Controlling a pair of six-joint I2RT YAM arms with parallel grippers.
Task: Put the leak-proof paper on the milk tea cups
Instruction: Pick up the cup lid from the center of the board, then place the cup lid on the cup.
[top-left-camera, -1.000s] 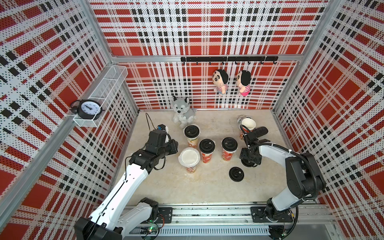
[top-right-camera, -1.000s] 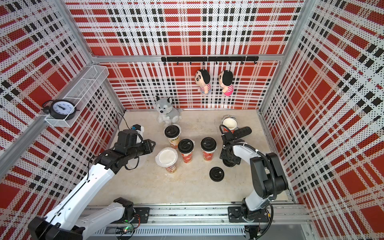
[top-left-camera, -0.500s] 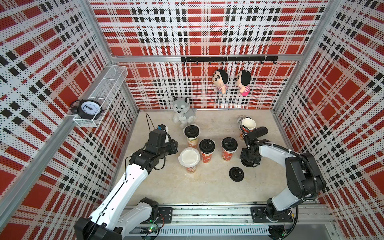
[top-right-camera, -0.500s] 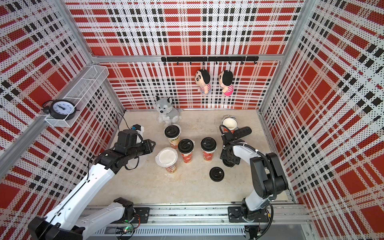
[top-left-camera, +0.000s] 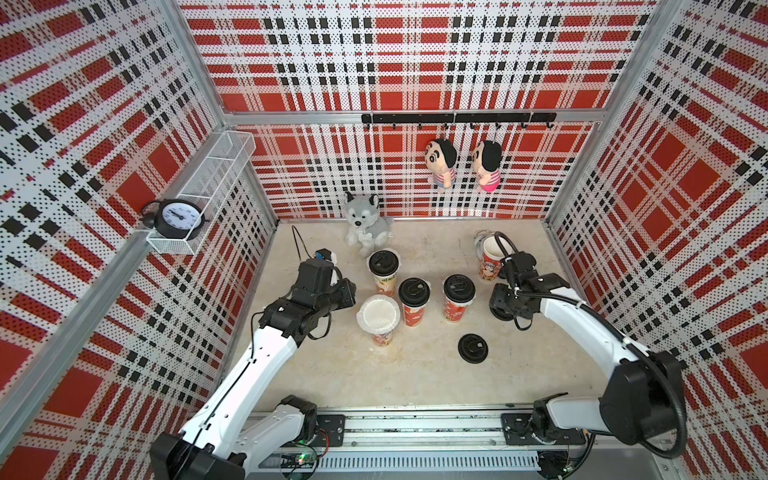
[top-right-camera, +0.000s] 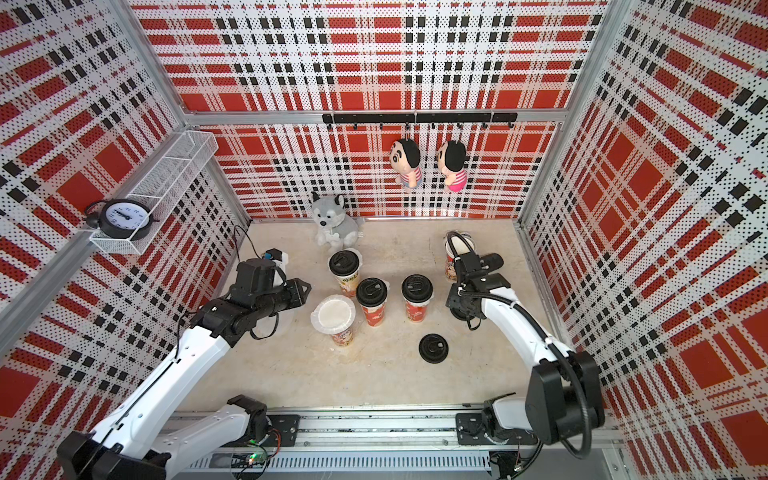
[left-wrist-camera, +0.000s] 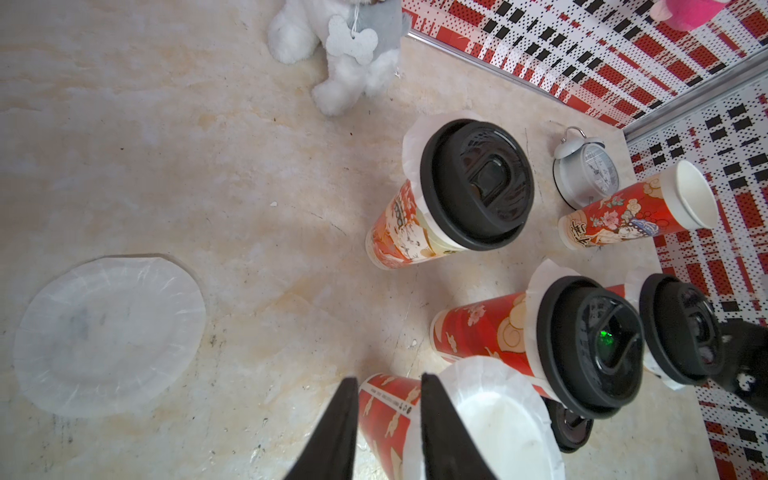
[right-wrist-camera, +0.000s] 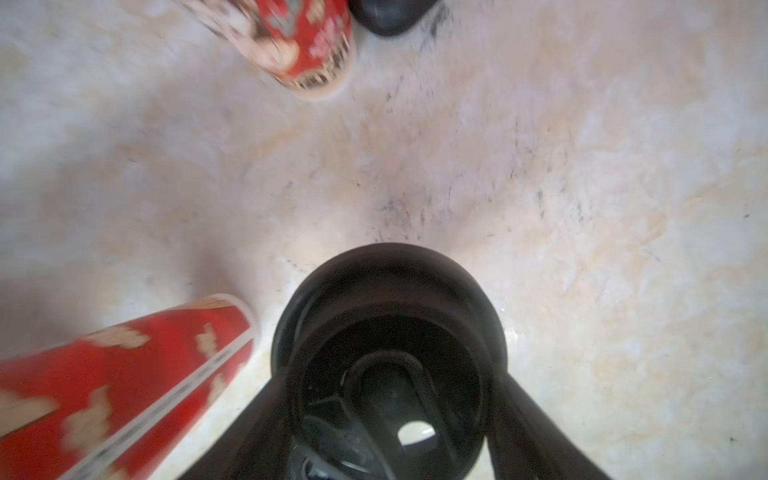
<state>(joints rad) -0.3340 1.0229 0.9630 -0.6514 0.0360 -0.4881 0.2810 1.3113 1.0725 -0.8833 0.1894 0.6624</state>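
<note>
Five milk tea cups stand mid-table. Three wear black lids over paper (top-left-camera: 383, 263) (top-left-camera: 414, 291) (top-left-camera: 458, 288). A fourth (top-left-camera: 381, 337) has a leak-proof paper (top-left-camera: 377, 314) lying over its mouth, also seen in the left wrist view (left-wrist-camera: 490, 419). The fifth cup (top-left-camera: 490, 257) stands open at the back right. Another leak-proof paper (left-wrist-camera: 108, 336) lies flat on the table. My left gripper (left-wrist-camera: 388, 415) hovers just left of the paper-topped cup, open and holding nothing. My right gripper (right-wrist-camera: 388, 374) is raised, right of the cups, shut on a black lid (right-wrist-camera: 386, 332).
A second black lid (top-left-camera: 472, 348) lies on the table in front of the cups. A grey husky plush (top-left-camera: 365, 224) sits at the back wall. A white alarm clock (left-wrist-camera: 586, 170) stands beside the open cup. Plaid walls close in on three sides.
The right gripper's jaws have narrowed onto the black lid. The left arm has stayed almost where it was, the right gripper has risen, and the cups and papers have not moved.
</note>
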